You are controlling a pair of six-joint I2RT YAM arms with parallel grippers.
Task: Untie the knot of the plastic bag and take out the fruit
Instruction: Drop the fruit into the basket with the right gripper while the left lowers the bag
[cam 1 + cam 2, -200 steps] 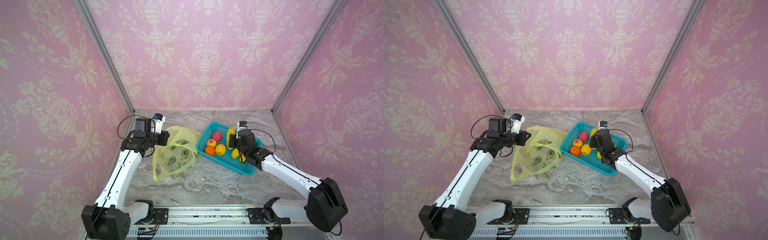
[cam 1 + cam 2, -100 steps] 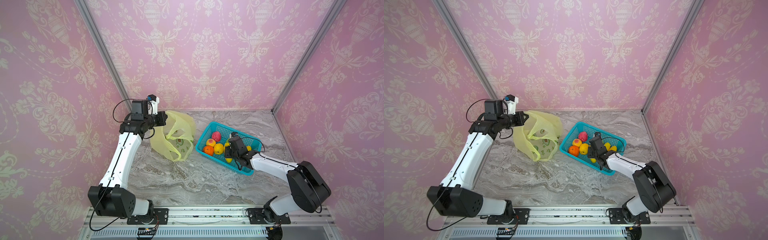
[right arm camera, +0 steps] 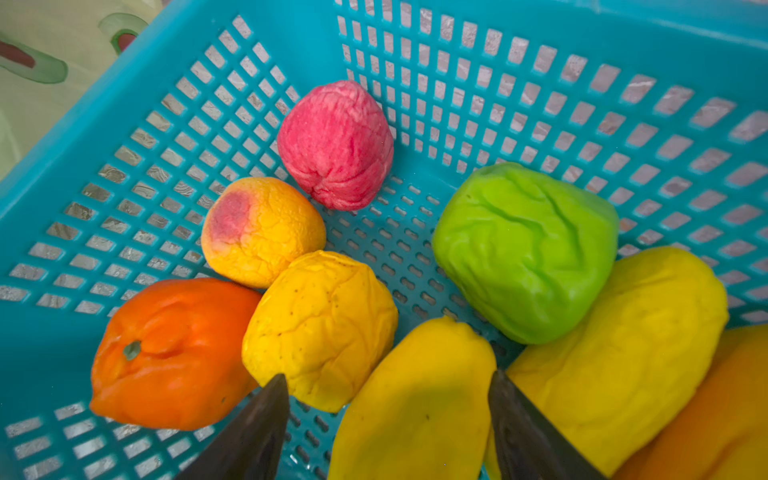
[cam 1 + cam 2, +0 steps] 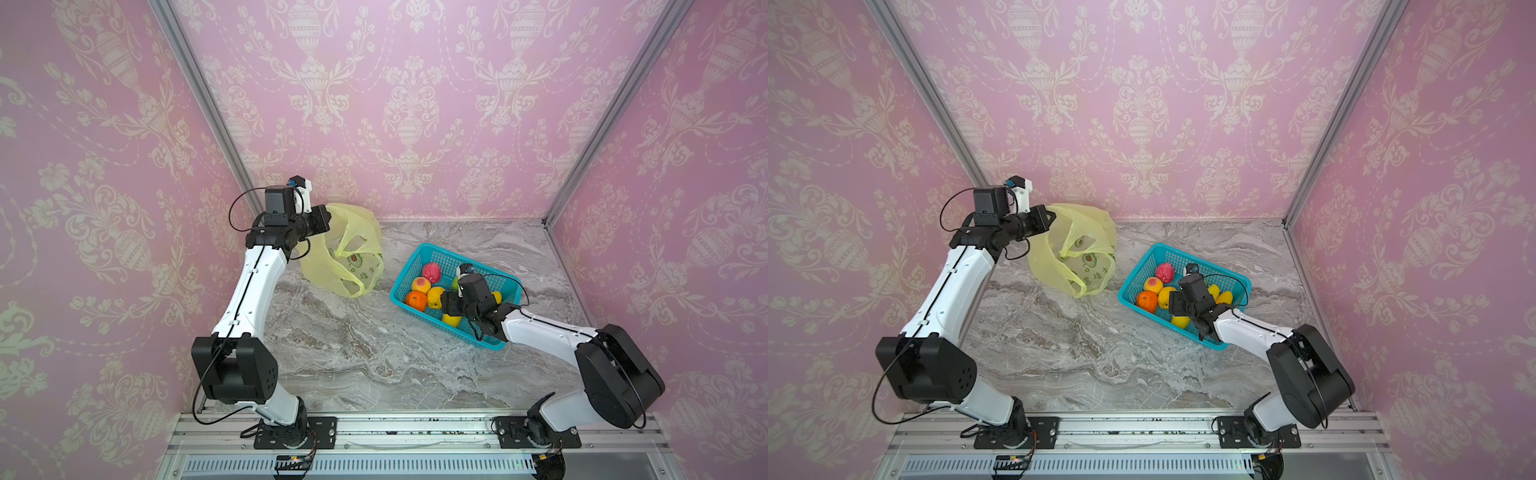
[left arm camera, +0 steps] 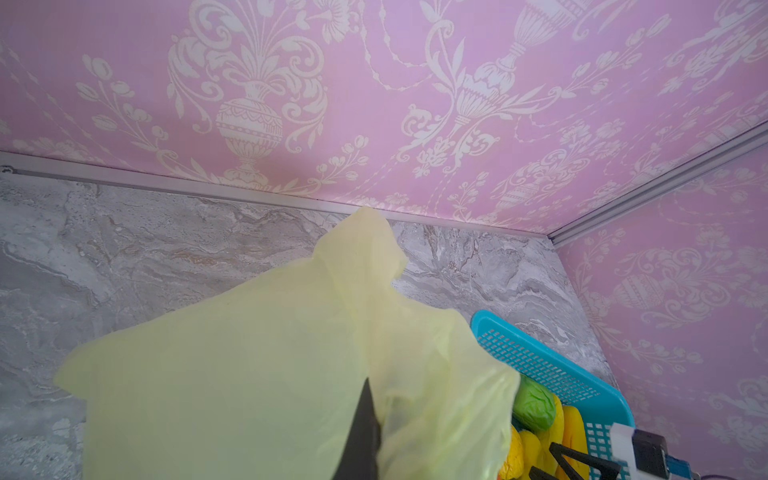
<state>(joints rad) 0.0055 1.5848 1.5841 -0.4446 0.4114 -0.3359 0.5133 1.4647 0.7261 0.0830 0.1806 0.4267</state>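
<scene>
The left gripper (image 4: 327,217) is closed on the plastic bag (image 4: 328,266), pinching a fold of its upper film; in the left wrist view one dark finger (image 5: 365,432) presses into the pale yellow-green sheet (image 5: 249,374). The bag hangs slack from this grip at the rear left of the marble tabletop (image 4: 353,353), near the back wall. It billows out in loose folds, with its mouth gaping and its loop handles (image 4: 348,239) loose. An avocado print shows on its lower face in both top views. Whether its lower end rests on the tabletop cannot be told. The left arm is raised and reaches toward the back wall, forearm roughly level.

To the right of the bag, apart from it, stands the turquoise basket (image 4: 419,254). The fruit lies inside it: a pink-red ball (image 3: 334,145), a peach (image 3: 262,230), an orange (image 3: 170,353), a yellow citrus (image 3: 320,328), a green piece (image 3: 525,253) and yellow mangoes.

The right gripper (image 3: 388,376) is open, fingers wide apart astride one mango (image 3: 415,407), with a gap on one side. It holds nothing. The right arm lies low, extended across the basket's near rim.
</scene>
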